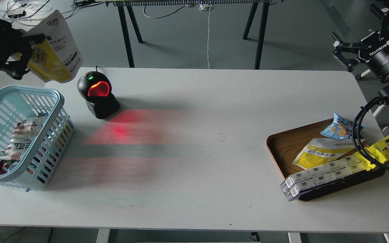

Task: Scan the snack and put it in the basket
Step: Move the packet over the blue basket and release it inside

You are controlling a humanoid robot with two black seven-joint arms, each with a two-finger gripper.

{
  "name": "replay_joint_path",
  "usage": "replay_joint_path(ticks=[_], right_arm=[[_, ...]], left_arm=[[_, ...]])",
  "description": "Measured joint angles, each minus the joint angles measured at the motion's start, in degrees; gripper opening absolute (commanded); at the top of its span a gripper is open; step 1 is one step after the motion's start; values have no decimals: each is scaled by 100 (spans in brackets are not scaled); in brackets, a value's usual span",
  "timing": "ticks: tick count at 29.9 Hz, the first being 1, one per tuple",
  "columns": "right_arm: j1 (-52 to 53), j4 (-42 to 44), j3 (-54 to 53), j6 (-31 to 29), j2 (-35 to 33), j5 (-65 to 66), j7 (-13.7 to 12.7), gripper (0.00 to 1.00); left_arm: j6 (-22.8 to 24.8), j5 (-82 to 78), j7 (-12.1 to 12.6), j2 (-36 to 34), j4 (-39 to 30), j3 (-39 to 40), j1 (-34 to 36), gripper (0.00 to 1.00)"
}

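My left gripper (24, 55) is shut on the snack (54, 52), a yellow and white pouch with a round picture of beige balls. It holds the pouch high at the top left, above the far end of the light blue basket (51, 101). The basket stands at the table's left edge with a red and white packet inside. A black scanner (97, 94) with a glowing red window stands right of the basket and casts red light on the table. My right gripper (341, 50) is open and empty at the far right, above the table's corner.
A brown wooden tray (282, 145) at the right holds a flat yellow-white pouch (322, 152), a blue snack bag (339, 126), a long clear box of packets (322, 175) and a yellow wrapper with a cartoon face (388, 146). Black cables hang by the right arm.
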State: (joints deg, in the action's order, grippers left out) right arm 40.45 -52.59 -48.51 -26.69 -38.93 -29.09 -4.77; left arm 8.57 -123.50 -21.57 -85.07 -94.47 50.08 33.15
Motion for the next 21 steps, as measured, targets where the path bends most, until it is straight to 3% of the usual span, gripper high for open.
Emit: replay_joint_path(ticks=[8, 21], right_arm=[[0, 4, 0, -11, 7, 0, -1, 96], [-11, 4, 5, -12, 9, 8, 1, 96]], left_arm=[[-896, 522, -23, -905, 336, -1346, -1, 0], [-2532, 608, 38, -1173, 777, -3293, -1, 0]])
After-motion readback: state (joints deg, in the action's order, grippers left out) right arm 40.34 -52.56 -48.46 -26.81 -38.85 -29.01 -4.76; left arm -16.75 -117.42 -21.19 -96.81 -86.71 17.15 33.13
